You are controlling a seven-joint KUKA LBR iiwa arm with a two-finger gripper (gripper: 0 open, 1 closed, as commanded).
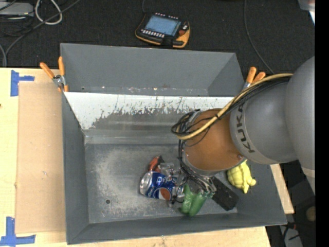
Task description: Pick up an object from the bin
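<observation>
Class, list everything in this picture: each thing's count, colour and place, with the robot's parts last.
bin: one, grey, centre
crushed can: one, blue and silver, bin floor near front
small red thing: one, red-orange, just behind the can
green thing: one, green, right of the can
black block: one, black, right of the green thing
yellow thing: one, yellow, bin's right side
handheld controllers: two, black and orange, floor behind bin
arm: one, grey with orange cover, from the right
tool: one, dark, low between can and green thing
</observation>
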